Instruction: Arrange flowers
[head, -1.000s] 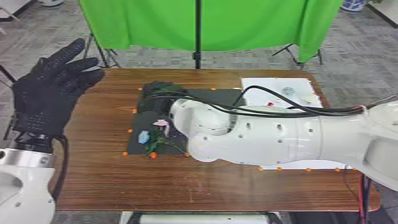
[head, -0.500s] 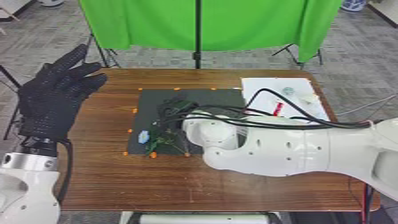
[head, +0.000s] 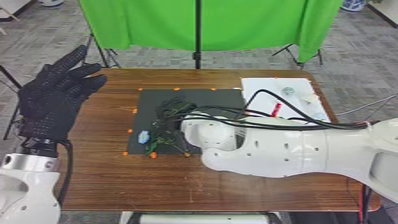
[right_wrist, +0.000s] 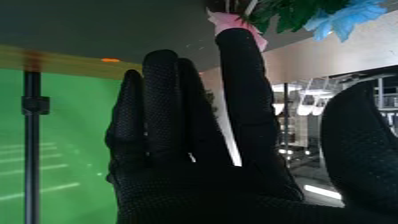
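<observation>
Blue flower (head: 144, 137) lies at the left of the dark mat (head: 206, 95); rightward, your right robot hand (right_wrist: 204, 195), fingers straight, thumb apart, has moved lower, probably readying you to adjust blooms.

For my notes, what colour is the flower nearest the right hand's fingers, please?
The flower is pink, clearest in right wrist view.
</observation>
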